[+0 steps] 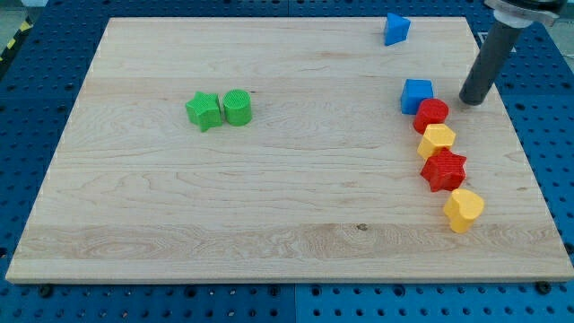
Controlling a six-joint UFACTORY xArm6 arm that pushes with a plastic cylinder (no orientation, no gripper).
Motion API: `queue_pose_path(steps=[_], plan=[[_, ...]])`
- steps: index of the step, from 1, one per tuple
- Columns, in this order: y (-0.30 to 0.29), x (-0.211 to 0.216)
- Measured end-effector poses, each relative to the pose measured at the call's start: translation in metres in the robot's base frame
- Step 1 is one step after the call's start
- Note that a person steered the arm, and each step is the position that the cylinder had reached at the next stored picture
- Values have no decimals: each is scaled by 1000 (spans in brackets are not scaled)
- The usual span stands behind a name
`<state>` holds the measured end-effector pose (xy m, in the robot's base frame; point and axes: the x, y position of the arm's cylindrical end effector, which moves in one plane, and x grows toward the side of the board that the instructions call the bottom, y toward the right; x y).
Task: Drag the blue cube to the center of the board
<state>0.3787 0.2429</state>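
Observation:
The blue cube [416, 94] sits near the view's right side of the wooden board [287, 197], touching a red round block [431, 113] just below and right of it. My tip [472, 100] stands on the board to the right of the blue cube, a short gap away, at about the same height in the view. A second blue block, wedge-like [395, 29], lies near the view's top edge, above the cube.
Below the red round block runs a chain: a yellow block [437, 140], a red star-like block [444, 170], a yellow heart-like block [464, 210]. A green star [204, 110] and green cylinder [237, 107] touch at the view's left centre. Blue pegboard surrounds the board.

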Motion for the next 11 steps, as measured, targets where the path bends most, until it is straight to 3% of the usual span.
queue_pose_path(steps=[7, 11], plan=[[-173, -12], [-198, 11]])
